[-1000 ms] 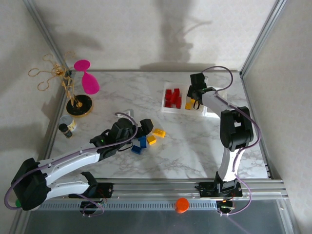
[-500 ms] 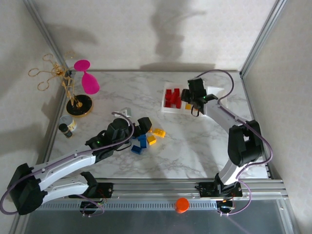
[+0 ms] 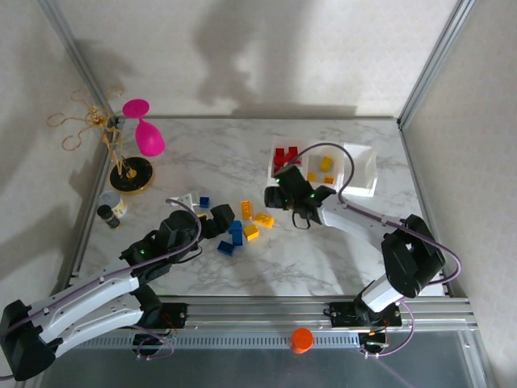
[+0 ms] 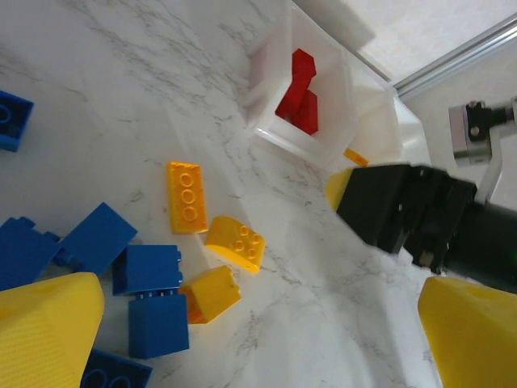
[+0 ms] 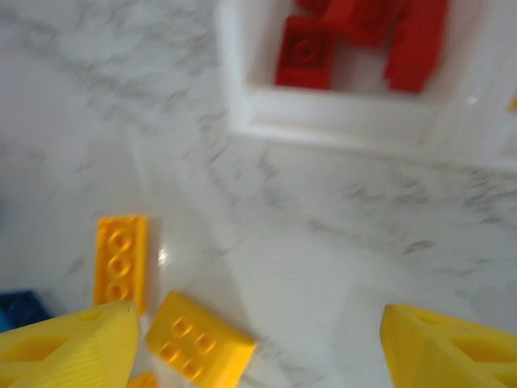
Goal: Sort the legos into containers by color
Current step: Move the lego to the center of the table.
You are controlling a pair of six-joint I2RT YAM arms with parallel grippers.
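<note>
Hovering low over the desk [image 3: 339,250], the right claw [image 5: 258,347] has its yellow fingers [image 5: 69,343] spread wide, and there's nothing between them but bare marble. Just under it are two loose yellow legos [image 5: 121,263], a long flat one and a chunkier one right beside it.

The left claw [image 4: 258,323] is spread wide too and isn't gripping anything. It's looking down on a clump of blue legos [image 4: 97,238] with a third yellow piece tucked against them. From the top camera the two claws sit on either side of that loose pile, left claw on the left, right claw between the pile and the containers [image 3: 362,174]. One blue brick [image 3: 204,202] lies off on its own near the left claw.

As for the bins, the red legos [image 3: 284,155] are in the leftmost one and a few yellow pieces are in the middle one. All the blue is out on the desk.
</note>
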